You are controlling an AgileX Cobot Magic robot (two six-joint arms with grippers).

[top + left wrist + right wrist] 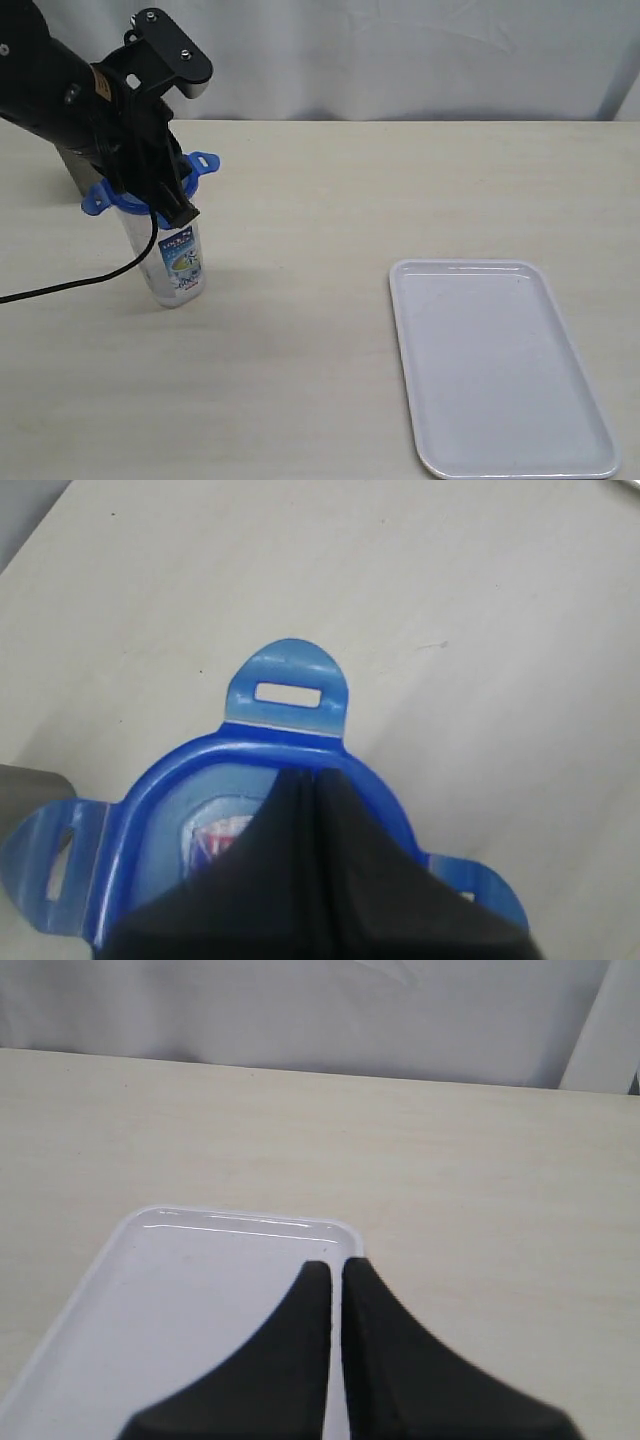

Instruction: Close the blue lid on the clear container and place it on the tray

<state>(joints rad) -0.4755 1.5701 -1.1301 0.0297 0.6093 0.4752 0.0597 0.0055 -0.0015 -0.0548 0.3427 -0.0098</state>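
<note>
The clear container (178, 262) stands upright at the table's left, its printed label facing the camera. The blue lid (197, 165) sits on its mouth with the side flaps sticking out flat. My left gripper (180, 213) is shut, with its fingertips down on the lid's top. In the left wrist view the shut tips (315, 775) rest on the blue lid (160, 800) just inside its rim, partly hiding the sticker. The white tray (500, 370) lies empty at the right. My right gripper (335, 1265) is shut and is held up off the near side of the tray (180, 1290); it is outside the exterior view.
A grey metal object (75, 165) stands behind the left arm, close beside the container. A black cable (60, 285) trails from the arm across the table's left. Bare table lies between the container and the tray. White cloth hangs along the far edge.
</note>
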